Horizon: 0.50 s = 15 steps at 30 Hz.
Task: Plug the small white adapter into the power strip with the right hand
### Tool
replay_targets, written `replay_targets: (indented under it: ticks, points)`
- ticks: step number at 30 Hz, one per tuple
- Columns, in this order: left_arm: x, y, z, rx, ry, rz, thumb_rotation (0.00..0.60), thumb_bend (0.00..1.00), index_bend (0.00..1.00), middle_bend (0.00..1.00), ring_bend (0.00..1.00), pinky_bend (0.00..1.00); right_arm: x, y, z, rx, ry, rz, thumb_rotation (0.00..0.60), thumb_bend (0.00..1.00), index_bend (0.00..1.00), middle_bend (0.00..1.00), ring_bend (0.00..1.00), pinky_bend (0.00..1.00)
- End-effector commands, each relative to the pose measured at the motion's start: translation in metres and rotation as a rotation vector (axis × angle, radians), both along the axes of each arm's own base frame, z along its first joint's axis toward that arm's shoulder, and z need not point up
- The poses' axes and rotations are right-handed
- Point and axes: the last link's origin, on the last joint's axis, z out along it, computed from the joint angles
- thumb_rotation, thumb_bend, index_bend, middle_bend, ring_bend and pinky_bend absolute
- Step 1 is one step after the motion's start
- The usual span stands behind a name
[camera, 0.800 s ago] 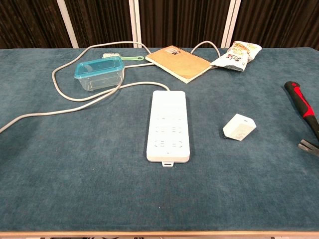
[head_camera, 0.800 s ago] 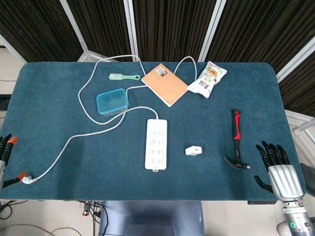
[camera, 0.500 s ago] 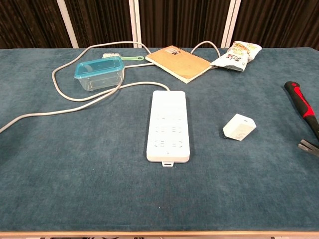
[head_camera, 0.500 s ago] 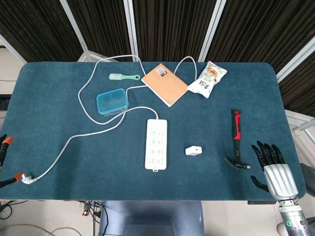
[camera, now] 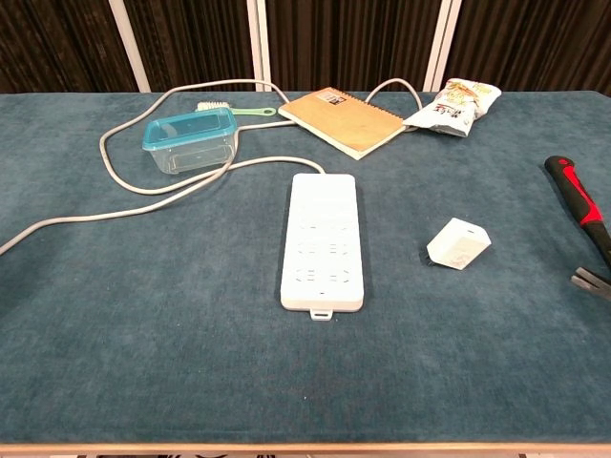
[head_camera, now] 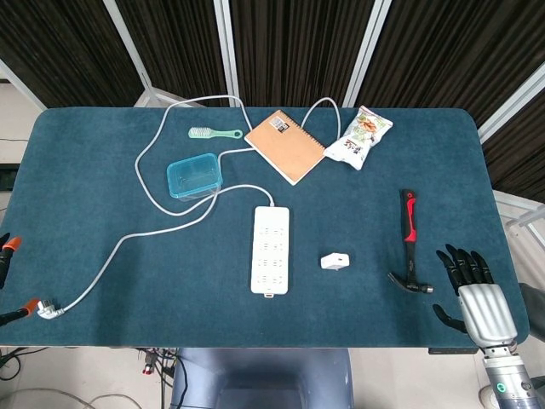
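Black-fingered right hand [head_camera: 473, 290] spread, empty, at near right tabletop [head_camera: 85, 187] edge beside hammer [head_camera: 410, 241]. White adapter [head_camera: 335, 261] lies apart from power strip [head_camera: 270, 249], whose long axis runs near-to-far.

Right hand [head_camera: 473, 294], seen in head view just right of the hammer [head_camera: 410, 243]: black fingers, ribbed silver back plate, black thumb. Below it a grey cylindrical wrist carries a small green ring light. Left hand [head_camera: 4, 256], at the frame edge well left of the hammer: only two black fingertips with orange bands show.
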Motion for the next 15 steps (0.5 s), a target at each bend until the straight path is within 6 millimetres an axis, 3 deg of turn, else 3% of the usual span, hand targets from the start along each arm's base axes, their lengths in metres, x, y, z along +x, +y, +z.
replay_targets:
  ticks: [1,9,15]
  points:
    - [0.000,0.000,-0.001,-0.003,-0.002,-0.001,0.600,0.00,0.00,0.00,0.00,0.00,0.002,0.001,0.000,0.002,-0.016,0.000,0.600,0.32,0.00,0.00,0.00,0.00]
    - [0.002,-0.001,0.000,0.002,-0.003,-0.010,0.600,0.00,0.00,0.00,0.00,0.00,0.023,-0.002,-0.006,0.054,-0.082,0.015,0.600,0.32,0.00,0.00,0.00,0.00]
    - [0.002,0.000,0.000,0.003,-0.006,-0.015,0.600,0.00,0.00,0.00,0.00,0.00,0.066,-0.023,-0.022,0.127,-0.133,0.037,0.600,0.32,0.01,0.03,0.00,0.00]
